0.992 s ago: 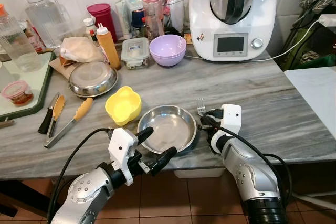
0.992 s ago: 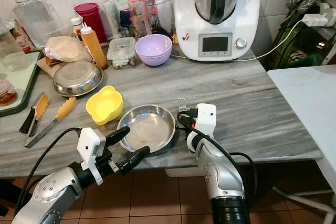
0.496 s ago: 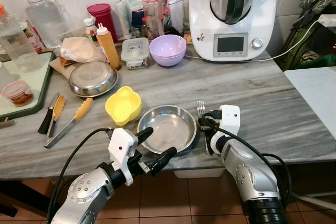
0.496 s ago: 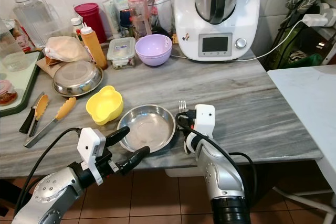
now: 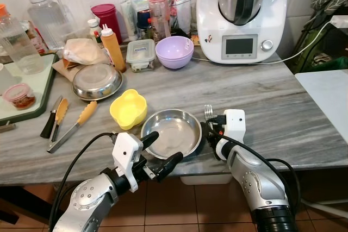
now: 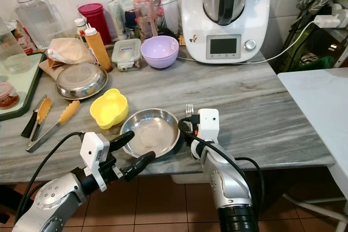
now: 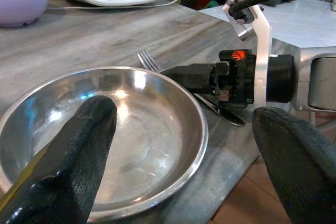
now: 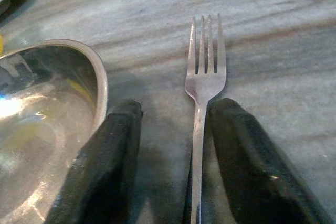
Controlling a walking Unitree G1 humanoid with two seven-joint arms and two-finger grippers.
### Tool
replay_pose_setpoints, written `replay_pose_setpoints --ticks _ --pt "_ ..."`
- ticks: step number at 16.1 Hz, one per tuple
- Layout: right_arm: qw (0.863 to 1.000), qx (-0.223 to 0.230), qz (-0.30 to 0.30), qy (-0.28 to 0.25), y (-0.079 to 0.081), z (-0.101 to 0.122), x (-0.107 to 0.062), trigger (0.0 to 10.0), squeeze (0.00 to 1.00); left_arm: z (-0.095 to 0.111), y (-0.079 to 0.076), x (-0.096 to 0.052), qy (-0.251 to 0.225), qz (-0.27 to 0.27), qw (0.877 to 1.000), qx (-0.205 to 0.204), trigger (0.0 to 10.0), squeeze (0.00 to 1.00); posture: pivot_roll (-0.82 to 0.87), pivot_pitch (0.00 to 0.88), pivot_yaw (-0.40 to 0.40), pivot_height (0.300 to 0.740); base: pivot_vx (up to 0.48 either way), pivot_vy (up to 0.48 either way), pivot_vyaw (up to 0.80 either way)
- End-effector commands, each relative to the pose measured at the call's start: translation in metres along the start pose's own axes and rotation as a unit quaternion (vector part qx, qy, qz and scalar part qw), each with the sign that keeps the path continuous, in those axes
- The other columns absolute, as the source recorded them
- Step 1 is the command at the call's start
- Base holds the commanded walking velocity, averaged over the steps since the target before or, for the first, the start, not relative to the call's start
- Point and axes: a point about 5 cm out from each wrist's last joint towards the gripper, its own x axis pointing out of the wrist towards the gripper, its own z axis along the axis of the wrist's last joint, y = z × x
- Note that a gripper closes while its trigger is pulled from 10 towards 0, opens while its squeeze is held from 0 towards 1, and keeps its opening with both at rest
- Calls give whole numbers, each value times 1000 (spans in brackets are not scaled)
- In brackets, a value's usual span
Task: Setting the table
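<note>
Closer now, right pincer (image 8: 173,150) straddles the four-tined steel fork (image 8: 203,82).

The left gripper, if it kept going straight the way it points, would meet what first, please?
Most likely the steel plate: the left gripper points straight at it, fingers open. Past it lies the fork.

Right gripper (image 8: 173,145) barely moved, still beside the steel bowl (image 5: 172,133), its open fingers now straddling the handle of the fork (image 8: 202,98), white wrist block shifted left
</note>
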Motion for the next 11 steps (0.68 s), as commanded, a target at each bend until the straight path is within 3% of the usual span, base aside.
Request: replay_pose_setpoints --ticks 1,5,8,11 --pt "999 -14 -22 27 -9 -13 -2 10000 1000 -1 4 -1 6 7 1000 3 10000 0 -232 25 96 740 0 0 0" --pt "999 -36 -22 16 -10 -11 -4 10000 1000 -2 3 -1 5 9 1000 2 10000 0 -234 25 97 740 0 0 0" --pt "995 -80 -35 -42 -13 6 -12 10000 1000 -1 5 -1 3 15 1000 3 10000 0 -232 22 95 740 0 0 0" --pt "983 -138 -50 -114 -14 24 -24 10000 1000 -1 6 -2 1 20 1000 3 10000 0 -232 19 94 740 0 0 0"
